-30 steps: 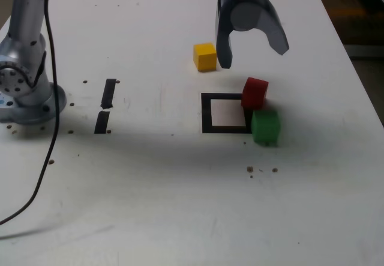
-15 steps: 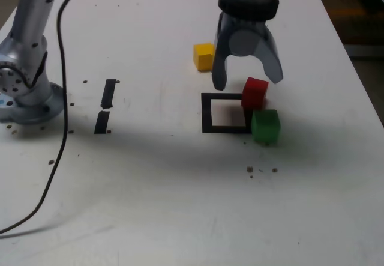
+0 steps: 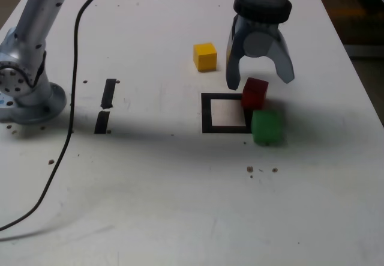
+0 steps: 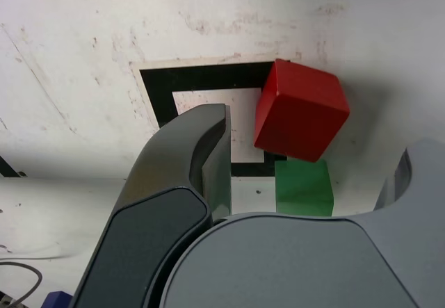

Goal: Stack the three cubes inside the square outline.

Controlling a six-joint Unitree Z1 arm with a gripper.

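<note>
I am holding my gripper (image 3: 260, 80) with its jaws spread wide and empty, hanging just above the red cube (image 3: 255, 93). In the wrist view the red cube (image 4: 300, 110) is sitting in the gap between my two fingers, closer to the near one than centred. It is resting partly on the tape of the square outline (image 3: 207, 113), overlapping the side of the frame nearest my far finger, turned a little askew to it. The green cube (image 3: 266, 126) is lying just beside the red one, off the outline's corner and touching or nearly touching the red. The yellow cube (image 3: 205, 56) is sitting well apart, behind my near finger and away from the frame.

I judge that I am in the approach for the first pick: nothing is stacked yet and the white middle of the outline is bare. The next move is calling for a straight descent so that the fingers pass either side of the red cube. I am minding the green cube, since the far finger could nudge it on the way down.
</note>
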